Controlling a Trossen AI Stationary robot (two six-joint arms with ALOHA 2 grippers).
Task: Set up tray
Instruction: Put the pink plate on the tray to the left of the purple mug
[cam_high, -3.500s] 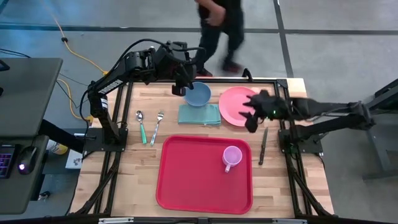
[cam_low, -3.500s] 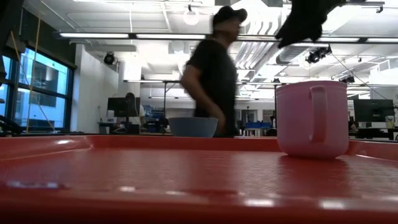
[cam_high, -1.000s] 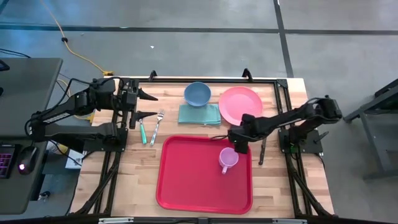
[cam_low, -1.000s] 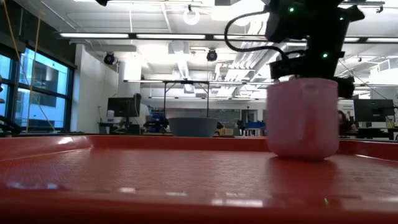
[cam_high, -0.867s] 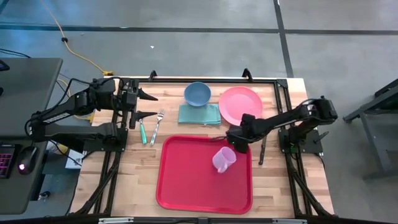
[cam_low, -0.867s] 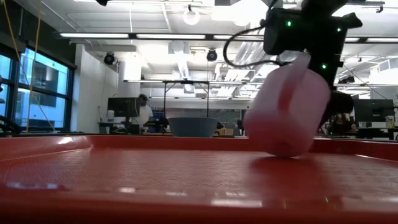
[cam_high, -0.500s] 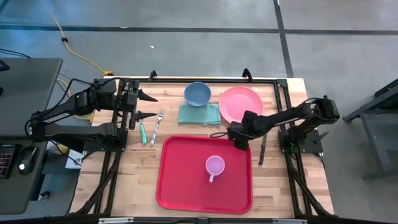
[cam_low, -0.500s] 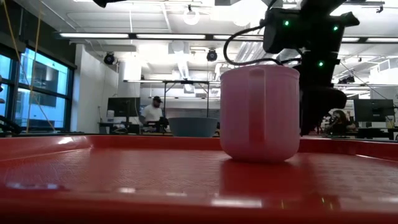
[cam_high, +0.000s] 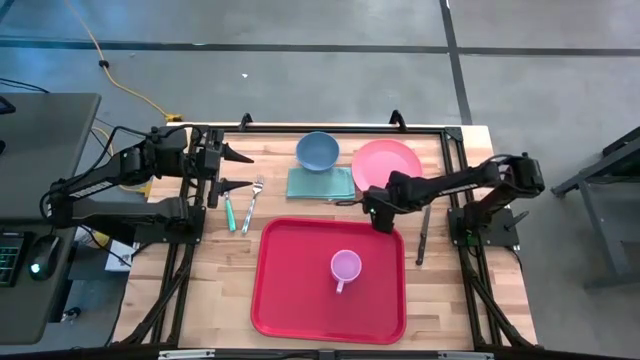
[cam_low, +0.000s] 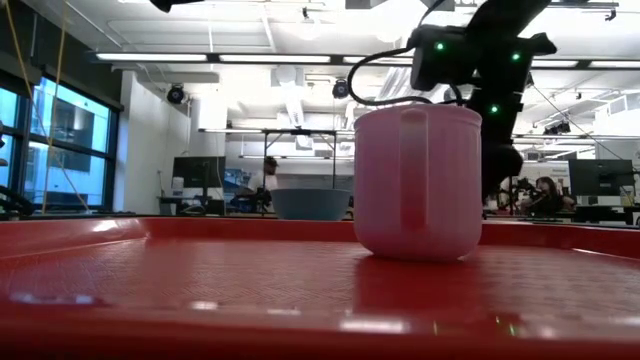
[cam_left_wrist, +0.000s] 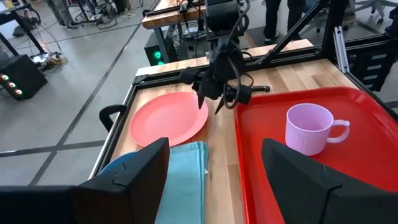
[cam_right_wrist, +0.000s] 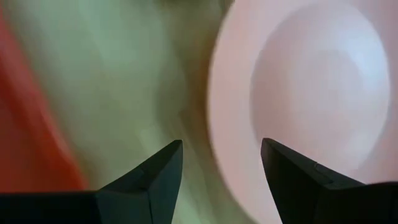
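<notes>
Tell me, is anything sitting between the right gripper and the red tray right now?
Nothing visible does. The right gripper, jaws open and empty, hangs at the far right corner of the tray, beside the pink plate. The pink mug stands upright mid-tray, apart from it.

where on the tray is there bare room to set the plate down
The tray is bare on its whole left half and along the front rim; only the pink mug stands right of centre. The back right corner is crowded: the right pincer hangs there beside the pink plate.
</notes>
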